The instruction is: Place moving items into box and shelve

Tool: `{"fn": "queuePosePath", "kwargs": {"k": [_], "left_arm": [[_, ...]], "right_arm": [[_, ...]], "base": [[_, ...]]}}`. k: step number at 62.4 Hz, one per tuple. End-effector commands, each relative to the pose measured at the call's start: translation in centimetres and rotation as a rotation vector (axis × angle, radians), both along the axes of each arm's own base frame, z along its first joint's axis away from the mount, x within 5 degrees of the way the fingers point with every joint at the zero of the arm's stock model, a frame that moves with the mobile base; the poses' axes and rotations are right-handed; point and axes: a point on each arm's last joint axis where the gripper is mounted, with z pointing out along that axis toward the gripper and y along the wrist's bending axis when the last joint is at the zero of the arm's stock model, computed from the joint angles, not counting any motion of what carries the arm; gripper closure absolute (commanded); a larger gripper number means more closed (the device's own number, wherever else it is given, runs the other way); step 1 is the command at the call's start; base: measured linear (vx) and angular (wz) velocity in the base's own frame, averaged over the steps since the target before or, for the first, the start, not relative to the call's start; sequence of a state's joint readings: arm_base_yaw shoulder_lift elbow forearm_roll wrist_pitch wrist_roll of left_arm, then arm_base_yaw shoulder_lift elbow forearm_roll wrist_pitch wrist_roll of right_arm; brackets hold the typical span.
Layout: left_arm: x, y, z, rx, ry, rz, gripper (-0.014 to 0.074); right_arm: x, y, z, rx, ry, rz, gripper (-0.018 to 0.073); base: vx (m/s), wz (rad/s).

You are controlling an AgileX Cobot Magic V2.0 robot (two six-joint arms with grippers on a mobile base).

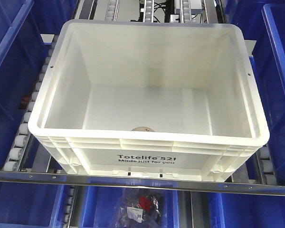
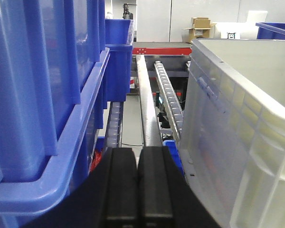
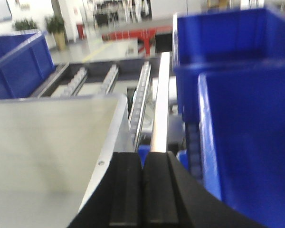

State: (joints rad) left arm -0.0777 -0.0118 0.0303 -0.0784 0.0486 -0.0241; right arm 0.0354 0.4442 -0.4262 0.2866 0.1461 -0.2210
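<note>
The white box (image 1: 147,140), printed "Totelife 521", sits on the roller shelf between blue bins. Just behind its front rim a small pinkish-tan rounded top (image 1: 143,128) shows inside. I cannot tell whether it is the pink plush ball. The yellow-orange ball is out of view. My left gripper (image 2: 138,154) is shut and empty, facing the gap left of the box's side wall (image 2: 228,128). My right gripper (image 3: 143,159) is shut and empty, in the gap right of the box's other wall (image 3: 42,152). Neither gripper shows in the front view.
Blue bins stand close on the left (image 1: 9,71) and right (image 1: 278,71) of the box. Roller tracks (image 1: 26,123) run under it. A metal rail (image 1: 38,178) crosses the shelf front. A lower blue bin (image 1: 99,204) holds a plastic bag of dark parts (image 1: 137,206).
</note>
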Motion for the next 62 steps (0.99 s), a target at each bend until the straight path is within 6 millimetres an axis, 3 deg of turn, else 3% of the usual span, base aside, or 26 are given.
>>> {"fn": "queuePosePath", "kwargs": {"k": [1, 16, 38, 62], "left_arm": [[0.0, 0.1, 0.1, -0.019, -0.072, 0.004, 0.0603], [0.0, 0.1, 0.1, -0.019, -0.072, 0.004, 0.0603], [0.0, 0.1, 0.1, -0.019, -0.071, 0.004, 0.0603], [0.0, 0.1, 0.1, -0.019, -0.071, 0.004, 0.0603]], "right_arm": [[-1.8, -0.4, 0.9, -0.084, -0.159, -0.035, 0.0575], [-4.5, -1.3, -2.8, -0.111, -0.211, -0.183, 0.0571], [-4.6, -1.5, -11.0, 0.039, -0.155, -0.216, 0.0568], [-4.6, -1.5, -11.0, -0.050, -0.143, -0.214, 0.0568]], "base": [[0.00, 0.00], [0.00, 0.00], [0.00, 0.00], [0.00, 0.00]]}}
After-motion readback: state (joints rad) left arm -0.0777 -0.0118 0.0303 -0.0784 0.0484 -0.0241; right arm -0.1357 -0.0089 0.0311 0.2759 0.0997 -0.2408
